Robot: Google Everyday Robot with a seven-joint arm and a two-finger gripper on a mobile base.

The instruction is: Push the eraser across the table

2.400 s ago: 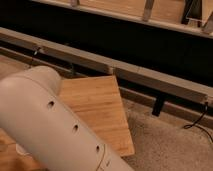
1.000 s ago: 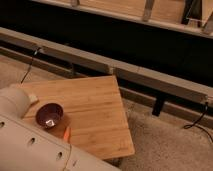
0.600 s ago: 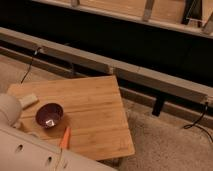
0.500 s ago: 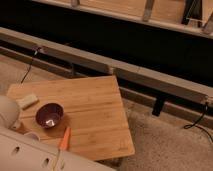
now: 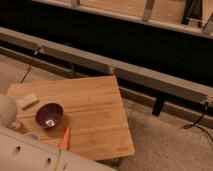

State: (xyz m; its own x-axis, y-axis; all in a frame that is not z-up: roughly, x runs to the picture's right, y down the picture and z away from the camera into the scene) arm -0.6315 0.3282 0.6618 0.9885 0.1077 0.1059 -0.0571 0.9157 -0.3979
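Pale rectangular eraser (image 5: 26, 101) lying near the left edge of the light bamboo-plank table (image 5: 95, 110)
We see the white arm casing (image 5: 30, 155) filling the lower left of the frame, with the gripper out of sight there, its claw fully closed; we cannot tell if it holds anything

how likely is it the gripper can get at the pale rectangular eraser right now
Probably yes, though the gripper is out of view. The pale rectangular eraser lies uncovered on the light bamboo table, right beside the white robot arm.
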